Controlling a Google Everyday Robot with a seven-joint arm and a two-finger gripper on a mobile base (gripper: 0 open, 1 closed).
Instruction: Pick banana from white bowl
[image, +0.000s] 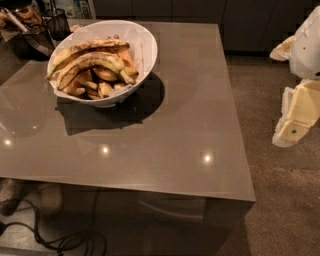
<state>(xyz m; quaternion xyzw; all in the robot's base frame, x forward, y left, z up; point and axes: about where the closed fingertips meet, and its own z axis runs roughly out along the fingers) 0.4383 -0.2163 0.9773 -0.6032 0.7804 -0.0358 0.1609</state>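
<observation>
The white bowl (142, 47) stands on the far left part of the brown glossy table (165, 140). It is full of bananas. The banana (95, 62), long, curved and yellow with brown speckles, lies across the top of the pile toward the front. A second long banana (87, 46) with darker brown streaks lies just behind it. Short orange-yellow pieces (102, 87) sit underneath. My gripper (294, 122), cream-coloured, hangs at the right edge of the view, beyond the table's right side and well away from the bowl. It holds nothing that I can see.
Dark mesh containers (37, 32) stand at the table's far left corner behind the bowl. Dark cabinets (200, 10) run along the back. Cables (65, 242) lie on the floor at the lower left. Carpeted floor (280, 200) lies right of the table.
</observation>
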